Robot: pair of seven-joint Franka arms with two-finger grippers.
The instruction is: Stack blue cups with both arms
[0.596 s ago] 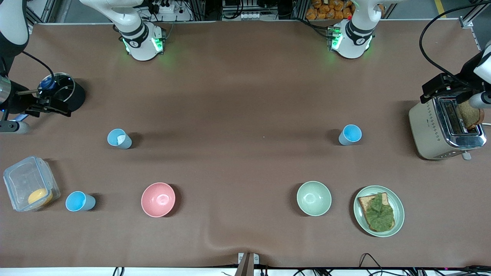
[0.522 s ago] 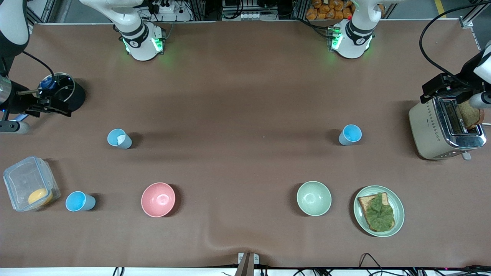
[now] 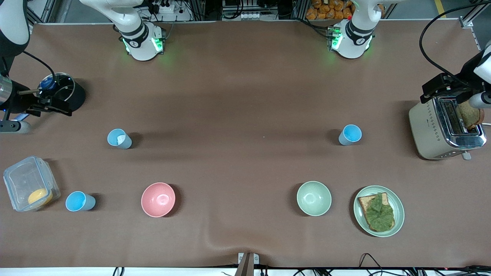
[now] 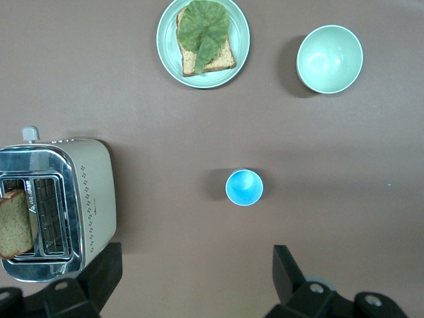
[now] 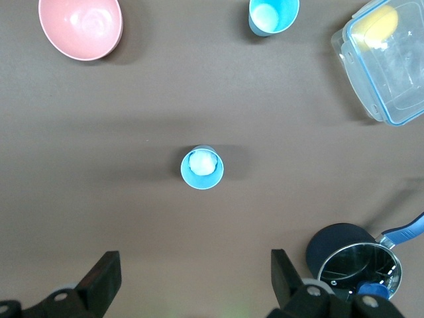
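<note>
Blue cups (image 3: pixel 119 138) (image 3: pixel 350 134) stand upright, well apart. Two sit right under their own arms' end effectors, left end effector (image 4: pixel 192 281) and right end effector (image 5: pixel 192 281), both spread and empty.

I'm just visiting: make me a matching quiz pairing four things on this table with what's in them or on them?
Things:
1. toaster
2. green plate
3. clear plastic container
4. black pot

Contents:
A. something round and yellow
B. something roundish and blue
C. a bread slice standing in a slot
D. bread topped with a lettuce leaf

Pairs: 1-C, 2-D, 3-A, 4-B
</note>
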